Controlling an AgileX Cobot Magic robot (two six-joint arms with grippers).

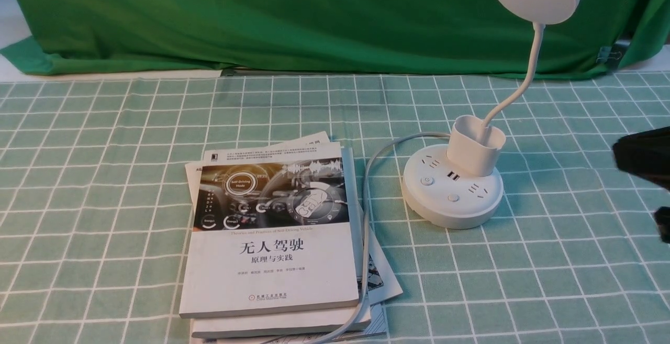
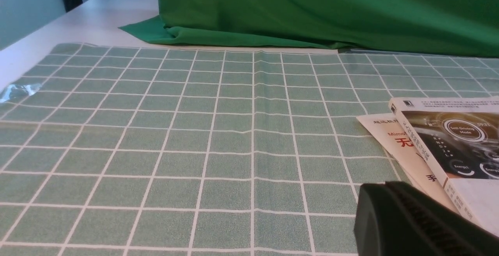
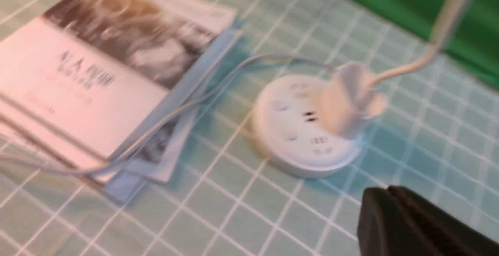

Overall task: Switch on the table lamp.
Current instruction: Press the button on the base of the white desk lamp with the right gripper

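the lamp (image 1: 439,200) is stood on the checked cloth (image 1: 104,176) at 3 o'clock of the books (image 1: 272,250). the right gripper (image 1: 641,158) is held at 3 o'clock of the lamp, apart from it. the left gripper (image 2: 409,225) is seen near the books. both grippers' jaws are shut.

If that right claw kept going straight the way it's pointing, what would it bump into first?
Probably the round puck base of the white plastic table lamp, which lies ahead of the right claw in its wrist view; nothing shows between them, though depth is unclear.
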